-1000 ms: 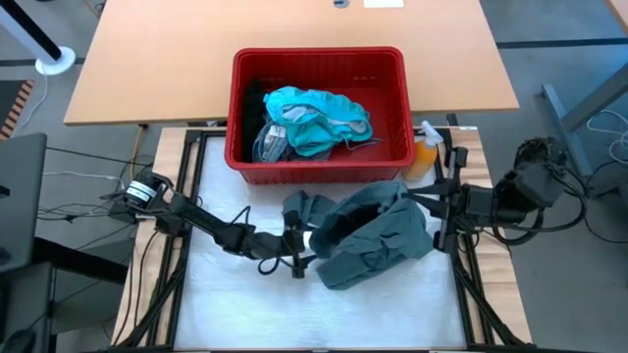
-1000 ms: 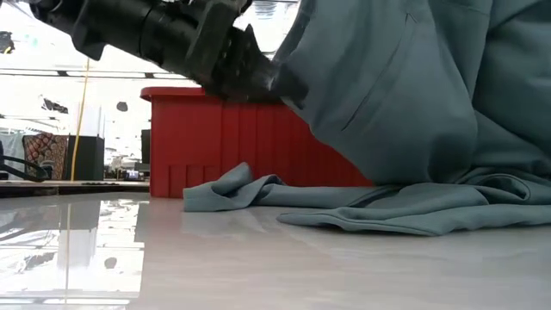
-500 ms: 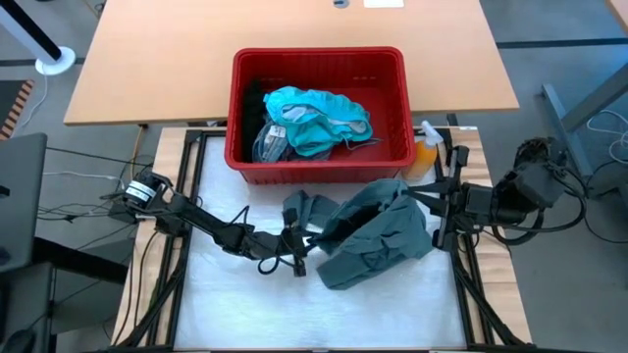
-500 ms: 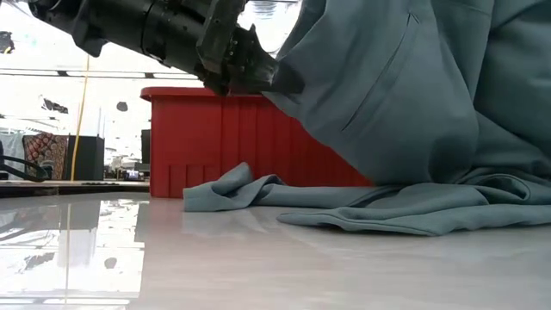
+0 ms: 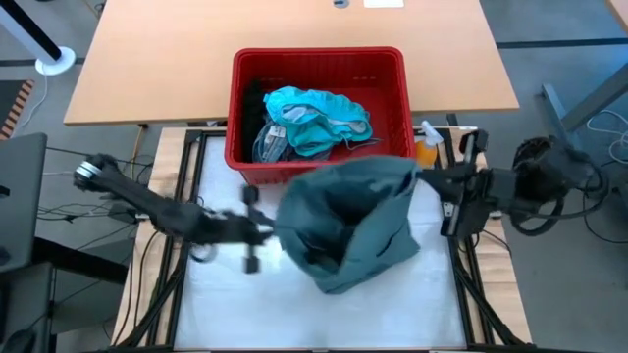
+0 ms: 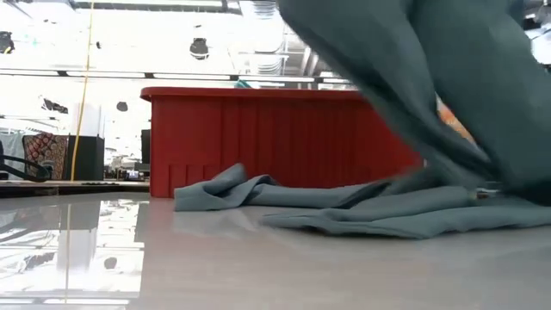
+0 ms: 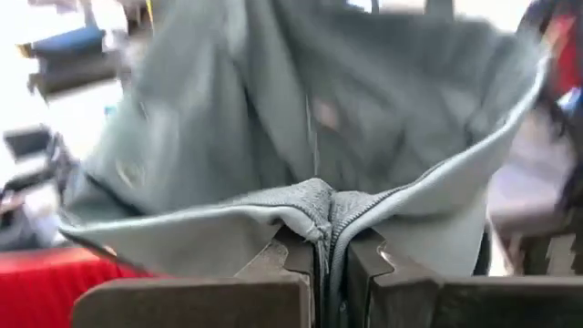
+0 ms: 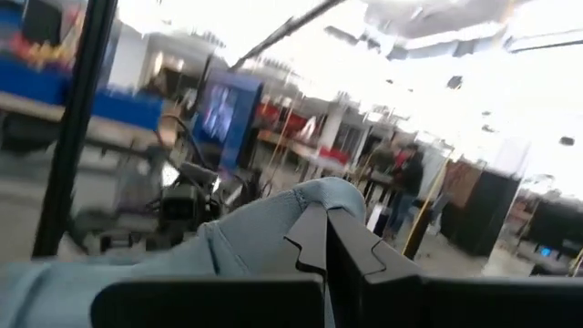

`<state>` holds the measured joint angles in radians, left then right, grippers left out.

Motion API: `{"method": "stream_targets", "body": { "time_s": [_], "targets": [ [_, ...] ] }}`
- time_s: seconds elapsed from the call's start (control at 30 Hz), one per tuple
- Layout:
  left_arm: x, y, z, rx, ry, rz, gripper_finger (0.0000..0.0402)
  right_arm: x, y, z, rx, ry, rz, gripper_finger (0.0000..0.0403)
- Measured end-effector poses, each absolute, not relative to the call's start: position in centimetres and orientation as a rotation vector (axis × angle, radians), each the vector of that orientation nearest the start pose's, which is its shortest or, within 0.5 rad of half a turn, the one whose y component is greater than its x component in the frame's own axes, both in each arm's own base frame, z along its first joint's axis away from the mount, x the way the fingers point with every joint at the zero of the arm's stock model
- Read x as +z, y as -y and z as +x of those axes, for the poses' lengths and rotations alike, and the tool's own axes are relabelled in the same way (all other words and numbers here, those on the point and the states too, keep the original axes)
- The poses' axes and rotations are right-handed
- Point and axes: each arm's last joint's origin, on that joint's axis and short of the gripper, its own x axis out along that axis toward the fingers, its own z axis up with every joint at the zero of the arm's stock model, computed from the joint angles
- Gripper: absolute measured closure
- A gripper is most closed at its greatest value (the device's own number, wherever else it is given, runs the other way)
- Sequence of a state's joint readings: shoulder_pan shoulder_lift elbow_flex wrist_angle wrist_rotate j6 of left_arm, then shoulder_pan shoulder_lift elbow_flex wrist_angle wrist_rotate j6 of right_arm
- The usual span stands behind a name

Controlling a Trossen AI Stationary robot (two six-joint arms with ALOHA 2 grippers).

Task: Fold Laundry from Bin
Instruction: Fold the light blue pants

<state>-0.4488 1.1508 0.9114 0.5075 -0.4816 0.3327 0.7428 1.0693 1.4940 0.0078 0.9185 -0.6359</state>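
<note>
Grey-green garment (image 5: 353,221): limp, light, zippered; hangs at table centre, 6 o'clock of red bin (image 5: 319,59). Left gripper (image 7: 319,260) pinches its zip hem; right gripper (image 8: 323,239) clamps the opposite edge. Best held by hems.

Overhead, table-level, two wrist views – shared bin (image 5: 319,69)
</note>
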Motion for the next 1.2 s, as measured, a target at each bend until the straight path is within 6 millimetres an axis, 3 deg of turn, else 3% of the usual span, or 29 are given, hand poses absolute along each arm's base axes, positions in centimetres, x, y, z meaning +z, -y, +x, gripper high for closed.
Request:
{"method": "stream_targets", "body": {
  "time_s": [0.13, 0.27, 0.47, 0.57, 0.73, 0.83, 0.93, 1.03, 1.2],
  "targets": [
    [44.0, 9.2, 20.0, -0.087, 0.364, 0.159, 0.0400, 54.0, -10.0, 14.3, -0.242, 0.344, -0.266, 0.0383],
    [48.7, 10.1, 17.9, -0.280, 0.415, 0.173, 0.0401, 55.1, -11.0, 14.6, -0.156, 0.401, -0.269, 0.0383],
    [55.8, 10.8, 16.8, -0.258, 0.479, 0.234, 0.0401, 57.7, -13.1, 14.5, -0.111, 0.453, -0.372, 0.0383],
    [58.8, 11.1, 17.2, -0.260, 0.480, 0.247, 0.0401, 59.3, -13.9, 14.2, -0.072, 0.518, -0.405, 0.0383],
    [60.3, 13.8, 19.4, -0.261, 0.340, 0.382, 0.0401, 60.1, -15.5, 15.3, -0.026, 0.491, -0.467, 0.0383],
    [59.9, 15.5, 21.0, -0.130, 0.259, 0.507, 0.0401, 60.4, -16.3, 15.3, -0.025, 0.421, -0.499, 0.0383],
    [59.9, 16.2, 20.8, 0.025, 0.270, 0.666, 0.0401, 60.9, -16.2, 14.9, -0.013, 0.393, -0.547, 0.0383],
    [60.6, 15.3, 20.5, 0.173, 0.240, 0.682, 0.0401, 61.9, -15.1, 14.3, -0.045, 0.405, -0.546, 0.0383],
    [60.5, 11.5, 21.6, 0.405, 0.077, 0.656, 0.0401, 62.4, -11.0, 14.2, -0.184, 0.349, -0.509, 0.0383]
  ]
}}
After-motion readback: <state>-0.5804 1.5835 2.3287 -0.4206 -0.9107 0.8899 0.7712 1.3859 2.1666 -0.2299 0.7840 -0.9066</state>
